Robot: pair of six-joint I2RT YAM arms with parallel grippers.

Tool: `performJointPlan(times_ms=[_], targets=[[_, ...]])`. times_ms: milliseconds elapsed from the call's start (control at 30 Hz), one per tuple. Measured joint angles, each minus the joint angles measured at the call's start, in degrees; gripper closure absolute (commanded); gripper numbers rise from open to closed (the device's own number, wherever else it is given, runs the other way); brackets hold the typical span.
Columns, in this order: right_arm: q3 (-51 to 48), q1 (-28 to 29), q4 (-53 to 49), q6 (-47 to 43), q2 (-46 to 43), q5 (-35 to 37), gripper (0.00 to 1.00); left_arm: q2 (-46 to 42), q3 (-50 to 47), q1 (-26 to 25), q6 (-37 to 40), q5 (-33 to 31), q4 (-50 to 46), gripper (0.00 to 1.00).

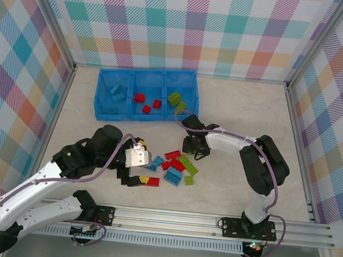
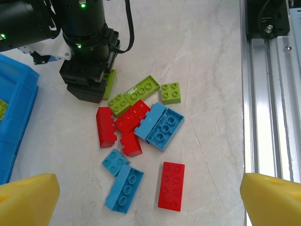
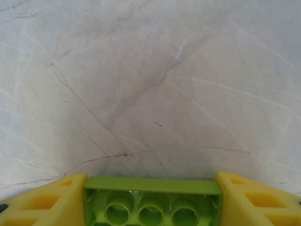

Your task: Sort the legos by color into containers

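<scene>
tray: long, bright blue, three square compartments in a row; stands at the far side of the table.
tray, left compartment: light blue bricks.
tray, middle compartment: red bricks.
tray, right compartment: lime bricks.
loose bricks: heap of red, light blue and lime pieces on the bare table, on the near side of the tray and apart from it, roughly before its middle and right compartments.
right gripper: yellow fingers pressed against both ends of a lime brick, hollow underside towards the wrist camera; low over the table, between the tray's right compartment and the heap.
left gripper: yellow fingers spread wide, nothing between them; above the left edge of the heap.
</scene>
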Motion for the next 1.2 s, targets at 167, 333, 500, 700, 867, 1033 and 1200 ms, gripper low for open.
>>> performJointPlan(times_ms=[167, 333, 500, 700, 867, 1033, 1200], targets=[[-0.3, 0.5, -0.3, -0.3, -2.3, 0.2, 0.5, -0.6, -0.8, 0.0, 0.2, 0.2, 0.5, 0.0], [1.6, 0.9, 0.3, -3.5, -11.0, 2.3, 0.5, -1.7, -2.5, 0.0, -0.1, -2.6, 3.5, 0.0], [12.8, 0.8, 7.0, -11.6, -9.3, 7.6, 0.49, -3.2, -3.7, -0.1, -0.5, -8.5, 7.0, 0.0], [28.4, -1.3, 14.2, -18.1, 5.6, 9.6, 0.49, -4.8, -5.6, -0.1, -0.5, -12.5, 10.3, 0.0], [38.2, -3.3, 13.7, -20.7, 17.6, 9.6, 0.34, -4.7, -6.6, -0.1, -0.6, -13.6, 11.2, 0.0], [41.5, -4.5, 10.3, -22.4, 20.9, 9.7, 0.25, -4.7, -6.8, -0.1, -0.6, -14.5, 12.2, 0.0], [37.1, -4.4, 11.1, -22.4, 16.4, 9.5, 0.21, -4.5, -6.9, -0.1, -0.6, -14.6, 12.2, 0.0]])
